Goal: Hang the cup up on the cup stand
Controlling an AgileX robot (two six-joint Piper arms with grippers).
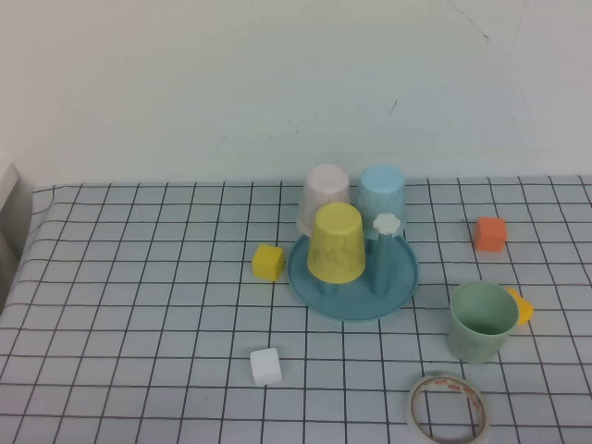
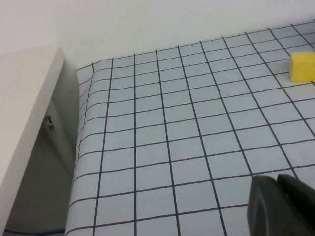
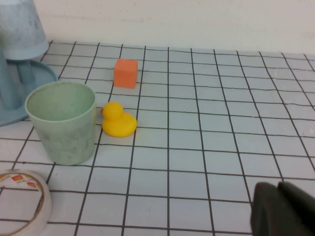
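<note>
High view, items left to right, both arms out of this frame. White cube (image 1: pixel 265 366): loose on the checked cloth (image 1: pixel 139 277), well ahead of the left claw, clutter only. Yellow cube (image 1: pixel 267 262): just beside the cup stand (image 1: pixel 402 277), also seen far ahead of the left claw in its wrist view. Left claw (image 2: pixel 283 204): parked well above bare cloth near the table's left edge, tips pressed together, holding nothing; judged idle because the cup lies on the other side. Cup stand: teal dish carrying a yellow cup (image 1: pixel 336 242), a pinkish cup (image 1: pixel 325 196) and a light blue cup (image 1: pixel 382 194), all upside down over pegs; one flower-tipped peg (image 1: pixel 386 225) stands bare, the likely target. Green cup (image 1: pixel 481 320): the task's thing, upright, mouth up, on the cloth beside the stand, not yet hung; ahead of the right claw and apart from it. Yellow duck (image 3: pixel 118 120): just beyond the cup. Orange cube (image 1: pixel 490 233): farther off. Tape roll (image 1: pixel 450 408): flat, near the cup. Right claw (image 3: pixel 285 209): well above the cloth, tips pressed together, empty; must spread before any grasp.
</note>
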